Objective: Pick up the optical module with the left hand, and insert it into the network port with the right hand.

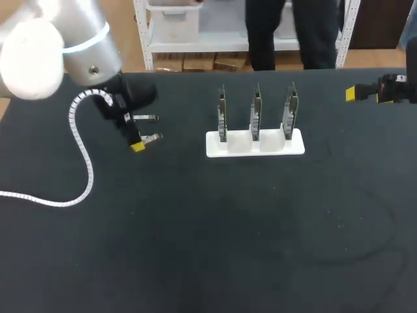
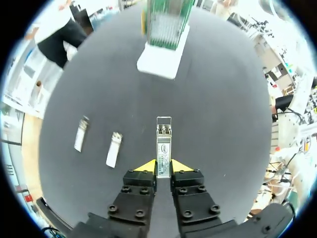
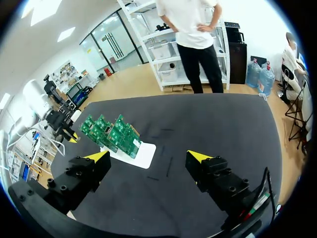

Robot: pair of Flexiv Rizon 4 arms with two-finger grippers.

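The left hand is clamped on the optical module: both yellow-tipped fingers press its sides at the rear end, and its latch end projects straight ahead of the tips. The module is raised off the worktop. Two further modules lie flat on the worktop just beside the held one, apart from each other and clear of the hand. Well ahead along the same line stands the white holder, carrying three green circuit boards upright and side by side; bare worktop lies between hand and holder. The holder sits in the far middle of the worktop, with broad open surface on the near side and to either side of it. The right hand hangs near the far right edge, fingers spread wide apart with nothing between them, facing across open worktop toward the boards. A white coiled cable trails from the left arm over the worktop to its left edge.
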